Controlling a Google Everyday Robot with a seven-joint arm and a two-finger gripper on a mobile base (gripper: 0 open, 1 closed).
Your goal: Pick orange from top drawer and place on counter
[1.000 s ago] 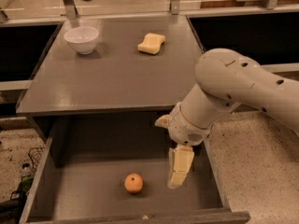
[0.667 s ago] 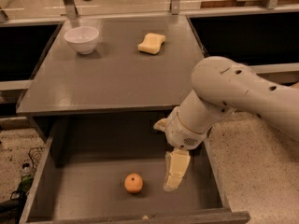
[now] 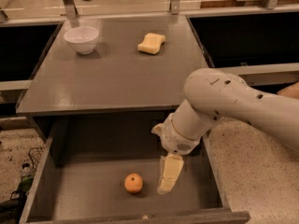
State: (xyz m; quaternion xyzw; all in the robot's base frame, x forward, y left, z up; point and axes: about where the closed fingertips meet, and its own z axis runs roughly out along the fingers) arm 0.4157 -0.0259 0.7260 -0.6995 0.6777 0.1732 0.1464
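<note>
The orange [image 3: 133,183] lies on the bare bottom of the open top drawer [image 3: 93,197], near its front middle. My gripper [image 3: 168,175] hangs down inside the drawer from the white arm [image 3: 219,106], just to the right of the orange and a little apart from it. It holds nothing that I can see. The grey counter [image 3: 112,73] lies above and behind the drawer.
A white bowl [image 3: 81,39] stands at the counter's back left. A pale yellow sponge [image 3: 151,43] lies at its back middle. The drawer's right wall [image 3: 212,171] is close to the gripper. Speckled floor lies to the right.
The arm and gripper have moved left and a little lower in the drawer, closer to the orange. The orange has not moved.
</note>
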